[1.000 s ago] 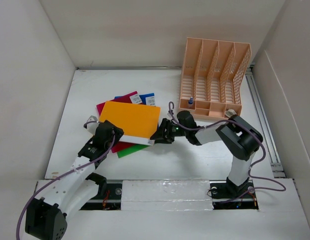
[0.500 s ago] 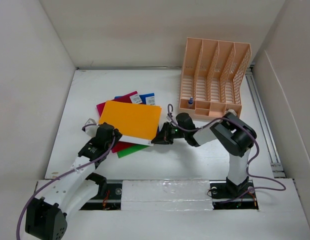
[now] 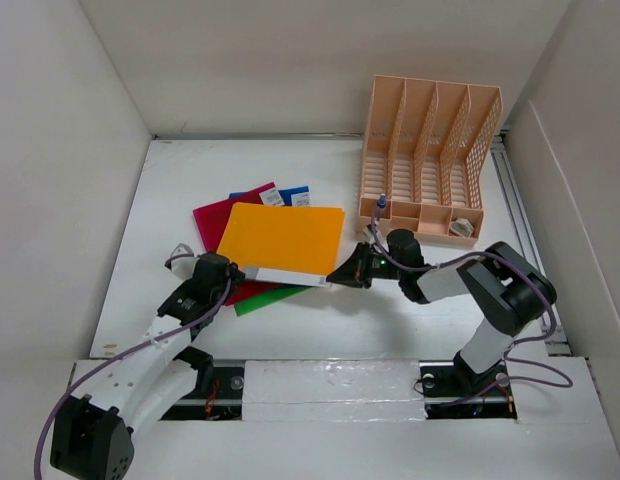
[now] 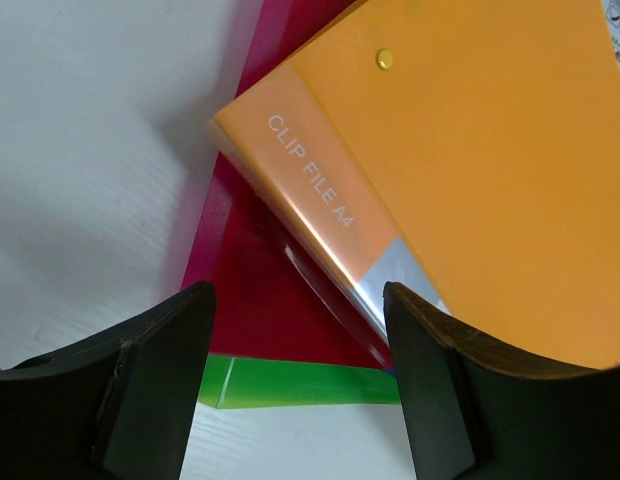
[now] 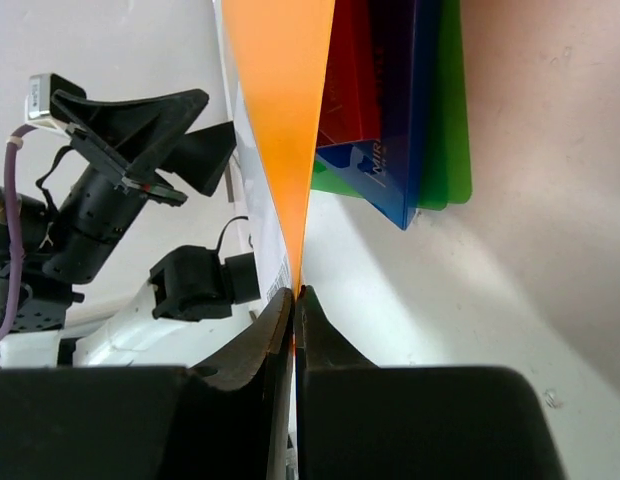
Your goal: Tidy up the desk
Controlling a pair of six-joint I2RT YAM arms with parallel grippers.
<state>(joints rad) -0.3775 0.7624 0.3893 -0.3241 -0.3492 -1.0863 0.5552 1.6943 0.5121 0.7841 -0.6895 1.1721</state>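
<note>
At the middle of the walled white desk surface [image 3: 180,180], the right arm's jaws clamped the orange plastic clip file [image 3: 282,238] by its near edge, seemingly to lift it off the red, blue and green plastic folders [image 3: 215,215]. The left arm's jaws stood wide open at its corner.

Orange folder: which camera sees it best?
The top external view: it shows the whole orange clip file, over the other folders. The left wrist view shows only one corner and its spine, lettered CLIP FILE A4. The right wrist view shows just part of it at a slant, pinched in the right gripper.
</note>
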